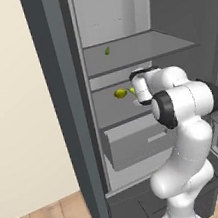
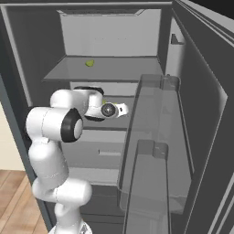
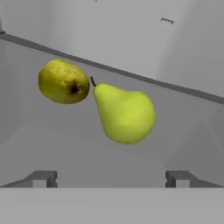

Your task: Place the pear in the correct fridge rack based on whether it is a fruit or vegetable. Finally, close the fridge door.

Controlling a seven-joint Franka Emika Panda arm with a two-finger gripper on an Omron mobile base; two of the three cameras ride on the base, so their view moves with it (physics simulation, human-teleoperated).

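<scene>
Pear (image 3: 127, 114) sits on the lower rack (image 3: 78, 148) just ahead of the end effector (image 3: 111, 178), stem pointing away and up toward the rounder fruit (image 3: 64, 81) right beside it, close enough that I can't tell if they touch. End effector is spread wide with nothing between its tips (image 3: 43, 178), so the pear looks let go already. My guess: it's light, firm and smooth-skinned, and the round base would roll if nudged. If it needed regrabbing, I'd pinch across the fat belly, not the tapered neck. Door (image 2: 183, 137) is wide open off to the side.
</scene>
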